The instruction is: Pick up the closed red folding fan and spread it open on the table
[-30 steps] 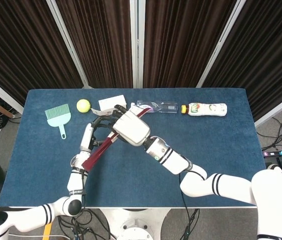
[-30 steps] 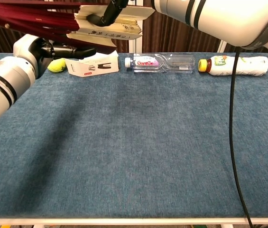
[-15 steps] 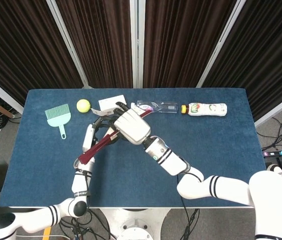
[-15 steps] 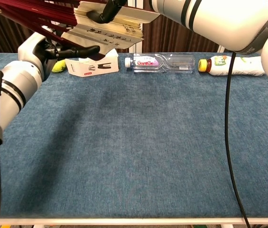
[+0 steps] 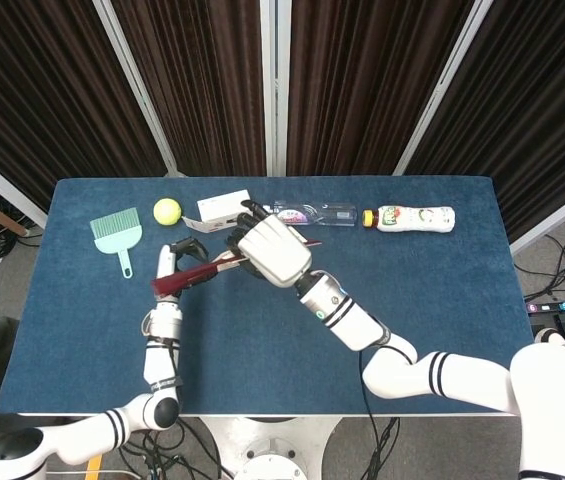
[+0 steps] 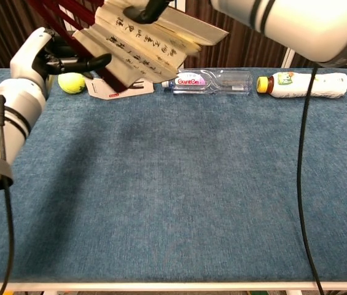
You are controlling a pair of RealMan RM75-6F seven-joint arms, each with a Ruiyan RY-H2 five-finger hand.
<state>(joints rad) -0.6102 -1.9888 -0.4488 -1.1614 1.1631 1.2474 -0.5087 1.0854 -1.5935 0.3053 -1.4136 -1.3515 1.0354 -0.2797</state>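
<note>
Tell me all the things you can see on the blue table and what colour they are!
folding fan: one, red ribs with cream paper bearing black writing, partly spread, held up above the table's back left by both hands
small brush: one, pale green, back left of the table
ball: one, yellow-green, back left, right of the brush
box: one, white, at the back beside the ball
clear bottle: one, see-through with a pink label, lying at the back middle
white bottle: one, white with a yellow cap, lying at the back right
table: one, blue cloth top
left hand: one, white and black, grips the fan's red end
right hand: one, white, holds the fan's other side
</note>
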